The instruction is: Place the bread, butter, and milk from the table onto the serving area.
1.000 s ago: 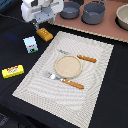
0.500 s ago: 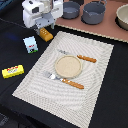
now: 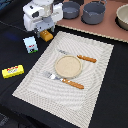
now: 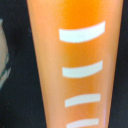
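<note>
The bread [image 3: 47, 36], a golden-orange scored loaf, lies on the black table [image 3: 15, 97] at the far corner of the serving area's placemat [image 3: 95, 85]. It fills the wrist view [image 4: 75, 55] from very close. My gripper [image 3: 44, 31] hangs right over the loaf and hides part of it; its fingers do not show clearly. The milk carton [image 3: 31, 45] stands upright on the table just toward the exterior view's left of the loaf. The yellow butter box [image 3: 12, 71] lies flat further toward the front left. The tan plate [image 3: 67, 65] sits mid-mat.
A fork [image 3: 52, 76] and a knife [image 3: 82, 58], both orange-handled, flank the plate. A reddish-brown board [image 3: 95, 31] at the back carries two grey pots [image 3: 71, 9] [image 3: 93, 12] and a bowl [image 3: 123, 17].
My gripper has come down a little toward the bread. Milk, butter and the place setting have not moved.
</note>
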